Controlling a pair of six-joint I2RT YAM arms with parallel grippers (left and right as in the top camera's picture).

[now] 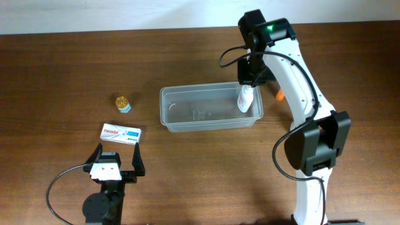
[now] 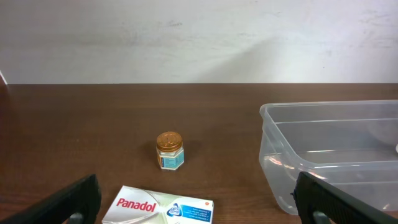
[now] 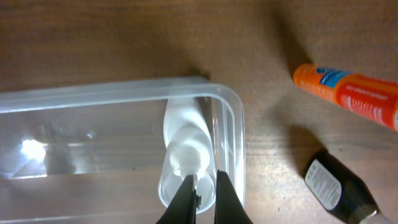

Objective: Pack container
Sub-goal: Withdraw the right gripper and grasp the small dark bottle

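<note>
White plastic bottle, released below empty closed right pincer, inside clear rectangular plastic container; left pincer open. Likely placement step done; next, move clear.

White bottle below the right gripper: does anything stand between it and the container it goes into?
Nothing visible does. The right gripper is empty; the white bottle is already inside the container, at its right end, and the container floor around the bottle looks bare.
</note>
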